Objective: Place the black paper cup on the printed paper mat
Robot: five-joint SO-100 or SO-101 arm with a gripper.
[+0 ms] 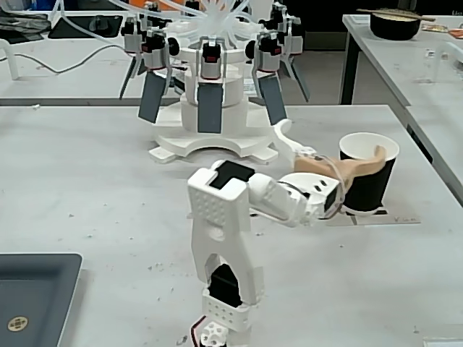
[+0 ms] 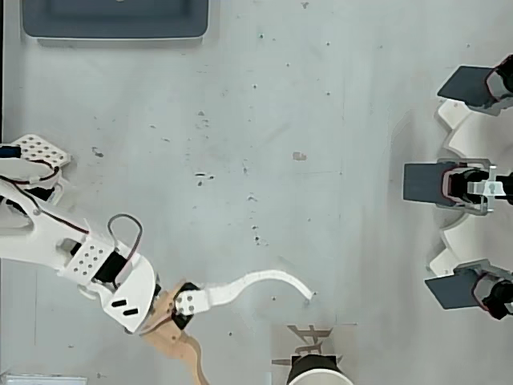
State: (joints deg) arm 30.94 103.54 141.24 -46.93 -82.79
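The black paper cup (image 1: 368, 179) stands on the printed paper mat (image 1: 391, 216), clear of the gripper (image 1: 329, 146) and its spread-apart jaws; placement looks done, so retreat comes next.

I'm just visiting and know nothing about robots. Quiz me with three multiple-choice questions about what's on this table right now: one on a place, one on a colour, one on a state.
1. Where does the cup stand?
A on the mat
B in the tray
C on the bare table

2. What colour is the cup inside?
A red
B white
C black

3. How do the gripper jaws stand?
A shut on the cup
B shut on nothing
C open

Answers:
1 A, the cup's base sits on the printed sheet.
2 B, the fixed view shows a white interior.
3 C, the overhead view shows the white and tan jaws spread wide, clear of the cup.
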